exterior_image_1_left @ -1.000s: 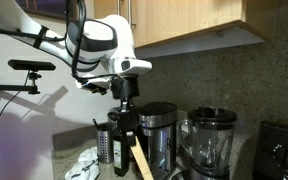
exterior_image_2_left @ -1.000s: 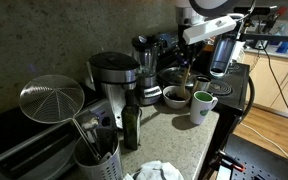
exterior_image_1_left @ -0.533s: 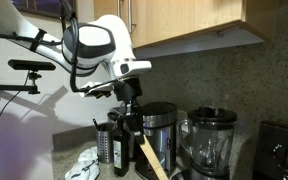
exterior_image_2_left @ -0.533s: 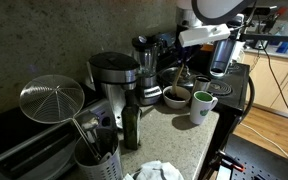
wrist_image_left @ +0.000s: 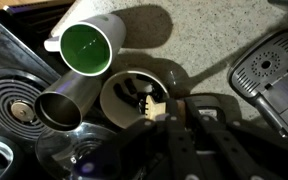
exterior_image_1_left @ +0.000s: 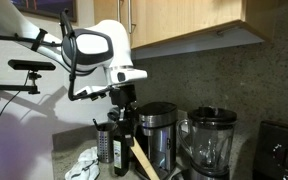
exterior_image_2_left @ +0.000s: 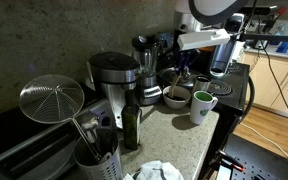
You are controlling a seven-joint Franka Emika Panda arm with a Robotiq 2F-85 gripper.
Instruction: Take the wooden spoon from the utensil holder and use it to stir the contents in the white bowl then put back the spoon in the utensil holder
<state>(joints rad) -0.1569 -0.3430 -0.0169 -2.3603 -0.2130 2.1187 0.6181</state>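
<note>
My gripper (wrist_image_left: 162, 110) is shut on the handle of the pale wooden spoon (wrist_image_left: 150, 107). The spoon's head reaches down into the white bowl (wrist_image_left: 116, 84), which holds dark contents. In an exterior view the gripper (exterior_image_1_left: 124, 112) holds the spoon (exterior_image_1_left: 142, 160) slanting down in front of the coffee maker. In an exterior view the gripper (exterior_image_2_left: 184, 68) hangs over the bowl (exterior_image_2_left: 175, 97). The silvery metal cup (wrist_image_left: 59, 111) stands empty right beside the bowl, and it also shows in an exterior view (exterior_image_2_left: 149, 95).
A white mug (wrist_image_left: 87, 47) with a green inside stands next to the bowl. A coffee maker (exterior_image_2_left: 112, 75), a dark bottle (exterior_image_2_left: 131, 123), a blender (exterior_image_1_left: 210, 142) and a stove burner (wrist_image_left: 12, 97) crowd the counter. A container (exterior_image_2_left: 96, 158) holds a strainer.
The arm has shifted a little above the bowl and the spoon's slant has swung one way and partly back. The grip on the spoon is unchanged.
</note>
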